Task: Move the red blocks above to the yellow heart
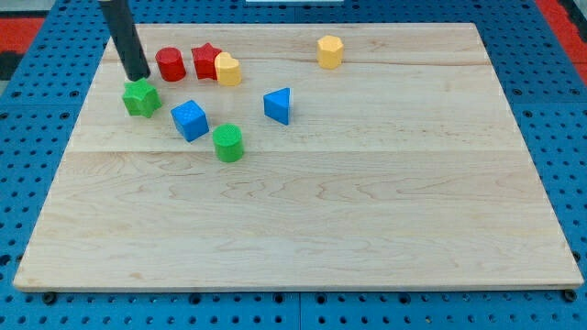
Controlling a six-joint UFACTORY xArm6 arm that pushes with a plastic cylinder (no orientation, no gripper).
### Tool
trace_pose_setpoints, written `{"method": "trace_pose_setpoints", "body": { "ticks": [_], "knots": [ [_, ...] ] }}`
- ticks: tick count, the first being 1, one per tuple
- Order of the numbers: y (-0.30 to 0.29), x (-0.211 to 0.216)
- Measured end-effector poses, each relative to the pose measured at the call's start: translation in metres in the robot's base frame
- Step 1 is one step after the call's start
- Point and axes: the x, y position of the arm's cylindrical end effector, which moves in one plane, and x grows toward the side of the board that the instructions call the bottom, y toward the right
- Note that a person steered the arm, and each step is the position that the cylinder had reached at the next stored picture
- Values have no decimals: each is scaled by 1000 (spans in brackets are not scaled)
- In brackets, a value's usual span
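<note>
A red round block [170, 64] and a red star block [206, 60] sit side by side near the view's top left. The yellow heart [228, 70] touches the red star's right side. My tip [139, 78] stands just left of the red round block, apart from it, and right above the green star block [141, 97].
A blue cube [190, 120], a green cylinder [228, 143] and a blue triangular block [279, 105] lie below the red blocks. A yellow hexagonal block [330, 51] sits at the view's top centre. The wooden board [367, 211] ends near my tip on the left.
</note>
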Motion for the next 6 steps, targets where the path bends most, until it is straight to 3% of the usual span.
{"method": "trace_pose_setpoints", "body": {
  "ticks": [1, 3, 4, 6],
  "knots": [
    [-2, -10],
    [53, -13],
    [39, -33],
    [123, -25]
  ]
}}
